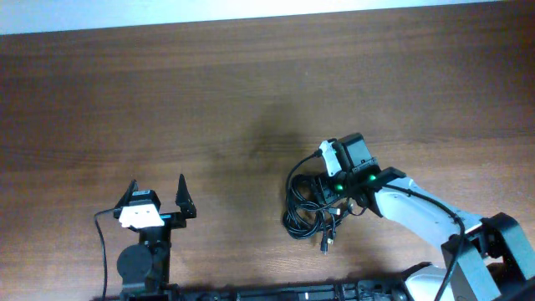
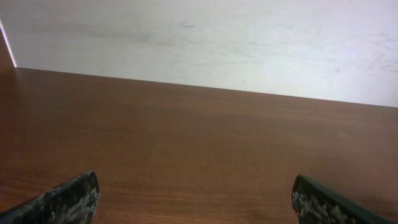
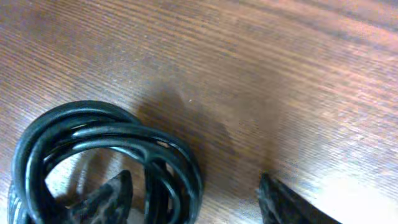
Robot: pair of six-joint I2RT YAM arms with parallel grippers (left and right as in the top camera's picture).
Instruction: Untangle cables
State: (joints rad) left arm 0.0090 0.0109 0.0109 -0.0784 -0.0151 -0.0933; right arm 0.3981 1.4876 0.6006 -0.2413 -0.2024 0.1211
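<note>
Right tool (image 3: 193, 183) stands partly open and holds nothing: one dark, pointed jaw sits inside the coil, the other outside on bare wood. Cables (image 3: 93, 130) form one bundle of glossy, round black loops; the number of cords cannot be told. It lies right of centre on the brown wood-grain tabletop (image 1: 251, 84). Left tool (image 1: 157, 186) gapes wide, empty.

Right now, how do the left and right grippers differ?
Place: the left gripper sits over bare table, well clear of the cables. The right gripper is down at the cable bundle.
Contents: nothing lies between the left gripper's fingers. The right gripper's fingers straddle strands of the coil, with one finger inside the loop.
Shared: both have their jaws apart, and neither is clamped on anything.
</note>
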